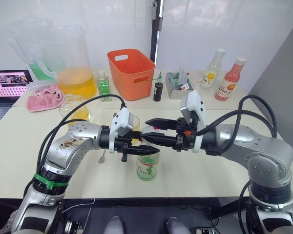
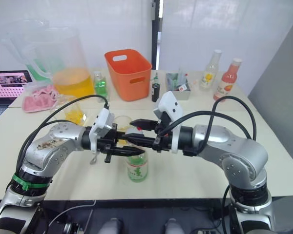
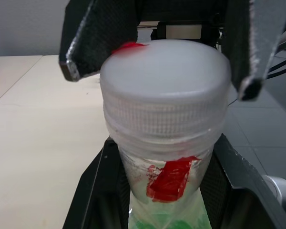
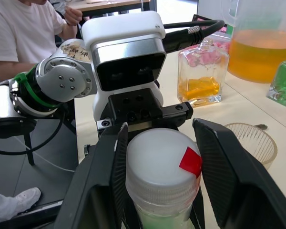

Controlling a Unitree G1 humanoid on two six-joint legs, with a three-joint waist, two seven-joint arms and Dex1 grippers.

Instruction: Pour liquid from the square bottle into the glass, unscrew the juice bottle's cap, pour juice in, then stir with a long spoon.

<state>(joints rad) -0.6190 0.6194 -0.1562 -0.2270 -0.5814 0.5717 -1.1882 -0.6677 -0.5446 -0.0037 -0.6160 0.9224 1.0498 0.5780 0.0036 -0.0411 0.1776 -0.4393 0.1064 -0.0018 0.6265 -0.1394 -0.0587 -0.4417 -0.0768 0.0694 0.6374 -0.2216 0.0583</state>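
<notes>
While the two arms met at the centre of the left eye frame, a crowd of things stood along the upper half: a big clear pitcher (image 1: pixel 73 66) of orange liquid at upper left, an orange basket (image 1: pixel 132 73) at upper centre, a small green bottle (image 1: pixel 104 86) between them, a small dark bottle (image 1: pixel 158 89) just right of the basket, and a pink-labelled bottle (image 1: pixel 226 80) with a paler bottle (image 1: pixel 211 69) beside it at upper right. A laptop (image 1: pixel 7 87) and a pink cloth (image 1: pixel 44 97) lay at the left edge. In the right wrist view a person in a white shirt (image 4: pixel 24 33) sat at upper left.

The juice bottle (image 1: pixel 147 163) stood upright at lower centre. The left gripper (image 1: pixel 139 151) was clamped on its neck below the cap (image 4: pixel 159 164). The right gripper (image 1: pixel 154 131) bracketed the cap from the other side; one finger pressed the cap's side, the other stood a little off, so it was not clenched.

The square bottle (image 4: pixel 201 76), partly full of yellow-orange liquid (image 4: pixel 200 88), stood behind the left arm, with the glass (image 4: pixel 251 141) nearer the juice bottle. The long spoon (image 1: pixel 102 156) lay under the left forearm.
</notes>
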